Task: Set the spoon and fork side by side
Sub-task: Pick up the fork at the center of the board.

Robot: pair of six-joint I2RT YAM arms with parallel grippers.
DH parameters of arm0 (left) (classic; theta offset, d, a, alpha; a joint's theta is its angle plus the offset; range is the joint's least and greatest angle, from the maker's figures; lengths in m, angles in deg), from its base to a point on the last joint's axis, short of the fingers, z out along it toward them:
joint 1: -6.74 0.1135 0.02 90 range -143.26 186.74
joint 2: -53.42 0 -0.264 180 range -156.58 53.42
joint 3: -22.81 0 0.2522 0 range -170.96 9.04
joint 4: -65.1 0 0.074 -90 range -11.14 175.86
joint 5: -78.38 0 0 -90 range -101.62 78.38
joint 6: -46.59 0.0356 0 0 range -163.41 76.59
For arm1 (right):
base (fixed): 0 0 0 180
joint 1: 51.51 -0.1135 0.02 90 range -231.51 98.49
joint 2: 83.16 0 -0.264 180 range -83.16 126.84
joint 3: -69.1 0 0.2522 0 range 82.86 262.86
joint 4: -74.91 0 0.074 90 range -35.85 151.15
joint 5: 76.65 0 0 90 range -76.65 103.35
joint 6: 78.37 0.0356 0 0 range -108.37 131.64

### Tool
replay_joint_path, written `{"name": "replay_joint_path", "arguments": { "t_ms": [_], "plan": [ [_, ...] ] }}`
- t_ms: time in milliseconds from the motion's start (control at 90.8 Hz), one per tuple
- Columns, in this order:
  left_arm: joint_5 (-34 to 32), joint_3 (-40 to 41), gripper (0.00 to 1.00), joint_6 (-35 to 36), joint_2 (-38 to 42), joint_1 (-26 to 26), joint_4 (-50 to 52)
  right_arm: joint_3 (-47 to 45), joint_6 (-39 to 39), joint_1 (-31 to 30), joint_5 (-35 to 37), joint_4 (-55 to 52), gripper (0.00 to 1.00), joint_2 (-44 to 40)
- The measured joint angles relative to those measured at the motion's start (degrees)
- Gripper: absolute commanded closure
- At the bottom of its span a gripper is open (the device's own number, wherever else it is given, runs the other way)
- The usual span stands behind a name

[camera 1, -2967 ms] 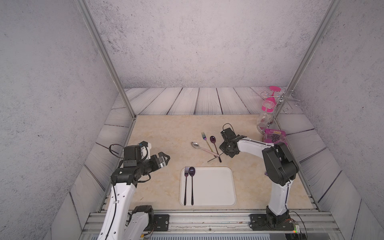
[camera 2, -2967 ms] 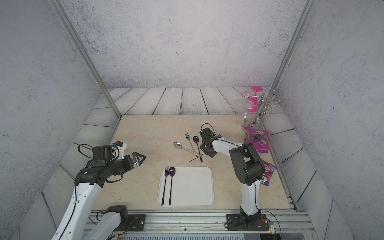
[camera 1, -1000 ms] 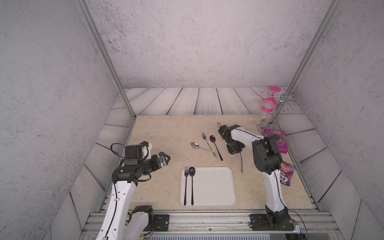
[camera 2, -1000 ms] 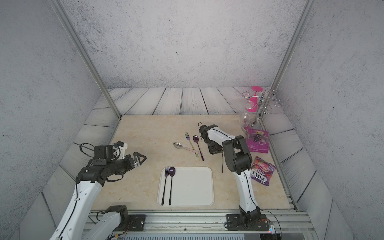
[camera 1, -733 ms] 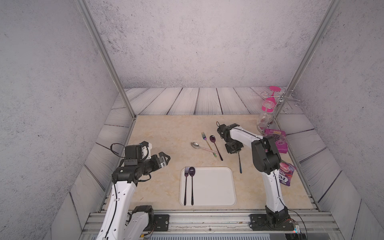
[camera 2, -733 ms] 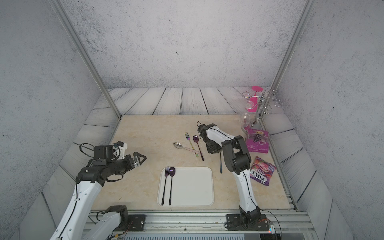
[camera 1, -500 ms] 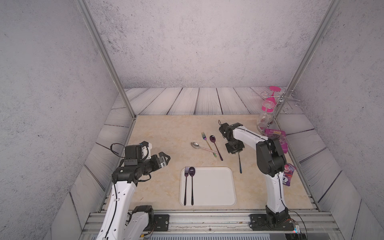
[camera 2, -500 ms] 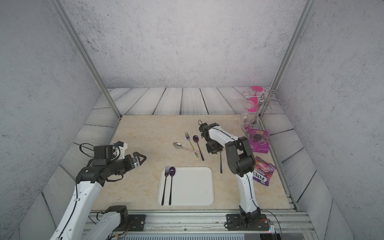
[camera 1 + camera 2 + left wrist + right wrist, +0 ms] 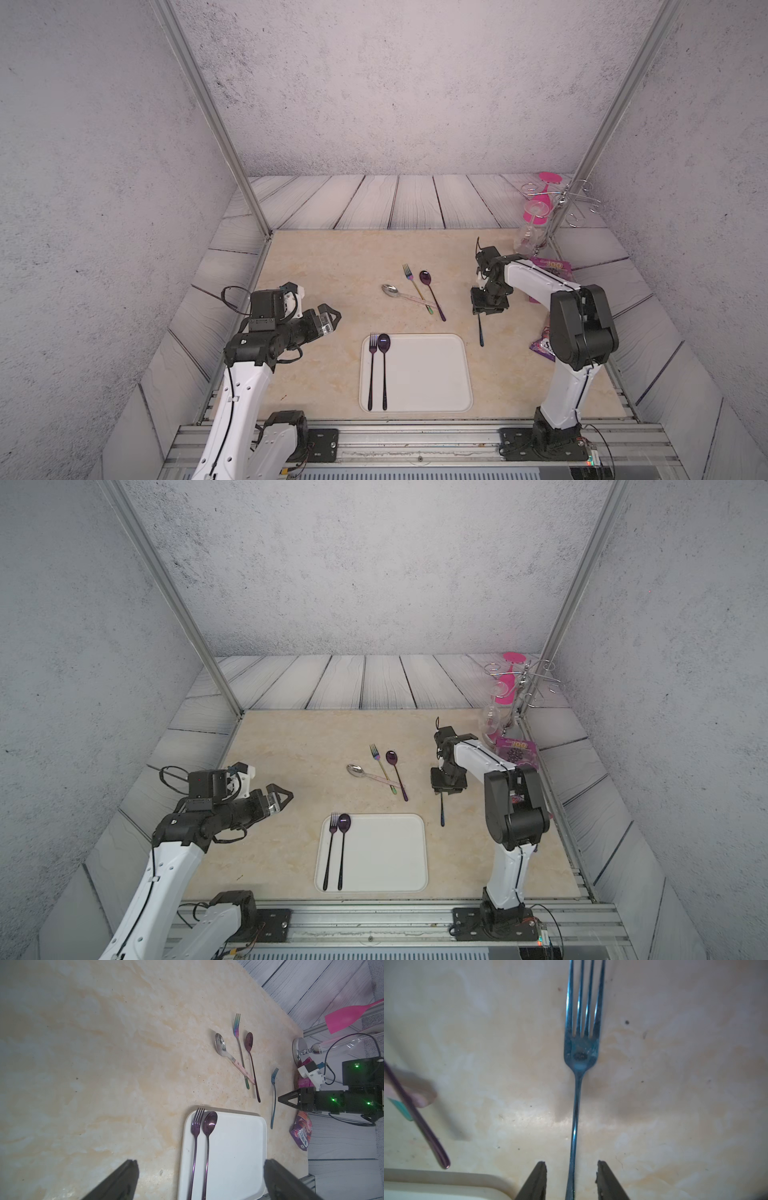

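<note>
- One pair looks finished: a purple fork (image 9: pixel 372 365) and a purple spoon (image 9: pixel 384 365) lie parallel on the white tray (image 9: pixel 419 374). They sit close together along the tray edge nearest the left arm, heads toward the tray's far edge.
- A blue fork (image 9: pixel 578 1053) lies flat on the counter (image 9: pixel 324 266) just off the tray's far corner on the right arm's side, alone, with no spoon beside it.
- The right tool (image 9: pixel 571 1164) sits low over that fork's handle, jaws parted on either side of it with counter showing in both gaps, so it grips nothing.
- Beyond the tray's far edge, a rainbow fork (image 9: pixel 413 282), a dark spoon (image 9: pixel 432 295) and a pink-handled silver spoon (image 9: pixel 395 291) lie in a loose cluster. The silver spoon's handle seems to cross the other two, though the top views are too small to be sure.
- The left tool (image 9: pixel 332 318) hovers off the tray's far-left corner, spread wide and empty.
- Judged from this, what is left is giving the blue fork a spoon partner, likely from that cluster.
</note>
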Motion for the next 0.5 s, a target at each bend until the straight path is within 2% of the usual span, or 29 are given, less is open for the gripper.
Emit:
{"name": "replay_joint_path", "arguments": {
  "t_ms": [341,495],
  "plan": [
    [0.0,0.0,0.01,0.0,-0.5,0.0,0.0,0.5,0.4,0.5,1.3,2.6,0.64,3.8],
    [0.0,0.0,0.01,0.0,-0.5,0.0,0.0,0.8,0.5,0.6,2.4,3.0,0.75,4.1]
  ]
}}
